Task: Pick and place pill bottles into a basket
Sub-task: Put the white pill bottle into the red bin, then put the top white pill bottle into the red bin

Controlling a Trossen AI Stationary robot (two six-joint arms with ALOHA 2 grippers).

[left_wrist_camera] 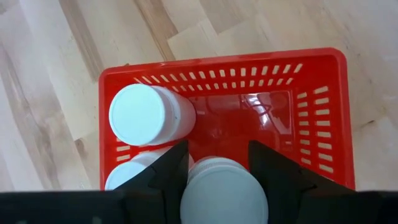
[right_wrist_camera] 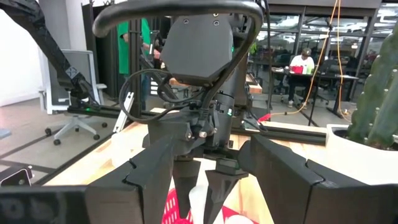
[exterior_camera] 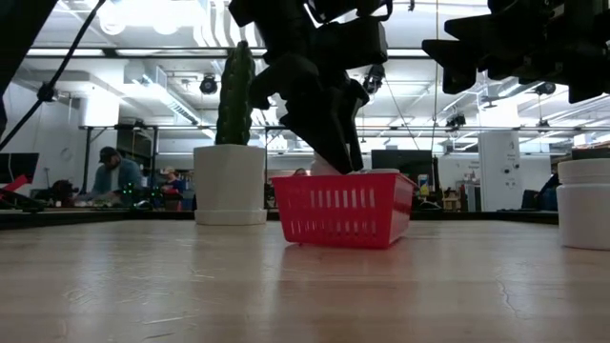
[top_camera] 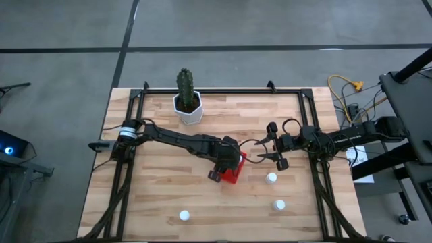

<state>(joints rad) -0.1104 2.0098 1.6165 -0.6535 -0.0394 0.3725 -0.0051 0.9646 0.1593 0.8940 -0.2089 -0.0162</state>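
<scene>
Left gripper [left_wrist_camera: 217, 171] clenched on a bottle [left_wrist_camera: 224, 193], hanging over the basket [left_wrist_camera: 323, 124] interior beside two bottles already in; judged best lowered straight into the free floor, clear of the neighbour [left_wrist_camera: 149, 115], before release. Right gripper [top_camera: 278, 156] spread and empty, just beside the basket; three bottles remain on the bench [top_camera: 169, 175], nearest [top_camera: 271, 178] close by it.

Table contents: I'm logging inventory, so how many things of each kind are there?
Pill bottles: 6 (3 loose on the table, 2 in the basket, 1 over it in the jaws of the left gripper)
Basket: 1
Cactus pot: 1
Total: 8
</scene>
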